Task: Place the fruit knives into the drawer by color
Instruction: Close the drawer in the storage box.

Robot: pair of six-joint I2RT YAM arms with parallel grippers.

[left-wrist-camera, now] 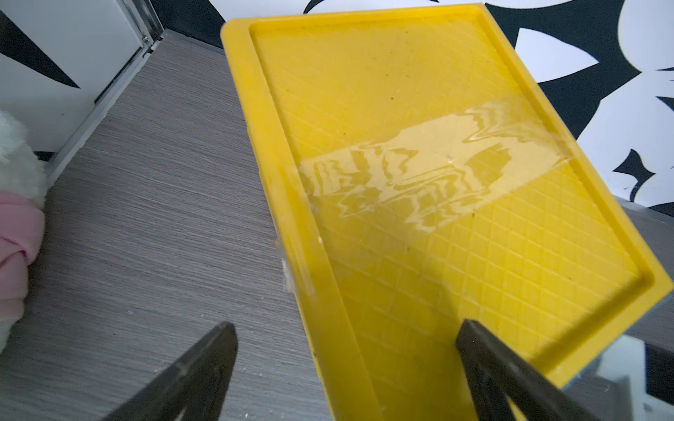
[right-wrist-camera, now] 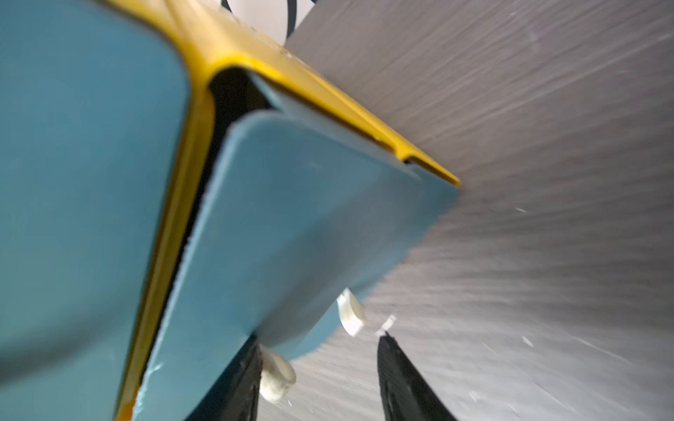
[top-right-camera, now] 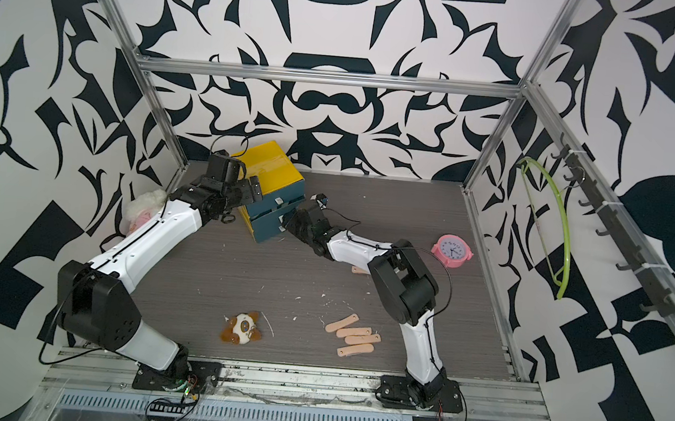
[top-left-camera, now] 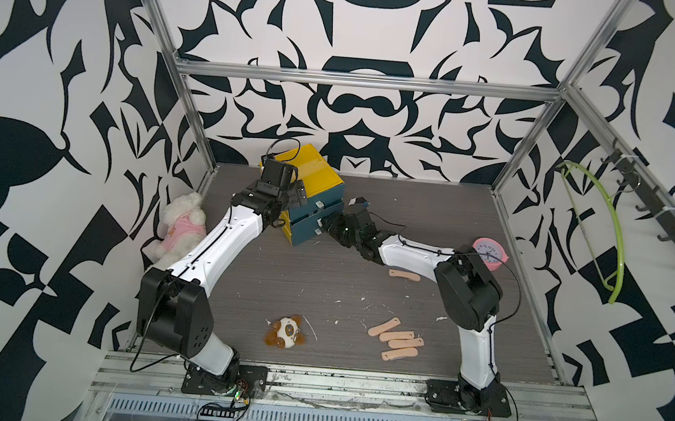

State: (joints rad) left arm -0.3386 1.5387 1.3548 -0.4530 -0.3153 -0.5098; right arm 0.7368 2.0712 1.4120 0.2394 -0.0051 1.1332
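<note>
Peach fruit knives (top-left-camera: 405, 342) lie crosswise on the table (top-left-camera: 279, 281) by my right arm (top-left-camera: 475, 352) — well back from the right jaws, parted at the drawer (top-left-camera: 304, 231); left jaws gape, empty, over the yellow top (left-wrist-camera: 437, 109).

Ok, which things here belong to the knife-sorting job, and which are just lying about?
Job: peach folded plastic fruit knives; yellow-and-teal plastic drawer cabinet.
Lying about: brown-and-white plush toy; white plush dog in pink; pink round alarm clock; green curved plastic hanger.
</note>
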